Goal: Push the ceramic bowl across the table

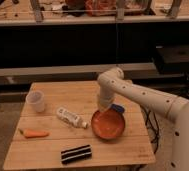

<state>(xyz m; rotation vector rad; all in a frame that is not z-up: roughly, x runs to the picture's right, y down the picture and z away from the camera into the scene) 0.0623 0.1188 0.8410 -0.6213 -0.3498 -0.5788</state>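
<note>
An orange-red ceramic bowl (108, 124) sits on the wooden table (53, 150), right of centre near the front. My white arm reaches in from the right, bends above the table's back edge and comes down to the bowl. My gripper (104, 106) is at the bowl's far rim, low and touching or nearly touching it. A blue object (118, 108) lies just behind the bowl, partly hidden by it.
A clear plastic cup (35, 101) stands at the left back. A white bottle (71, 117) lies on its side left of the bowl. A carrot (33, 133) lies at the left front. A black-and-white striped packet (76, 154) lies near the front edge. Dark shelving stands behind the table.
</note>
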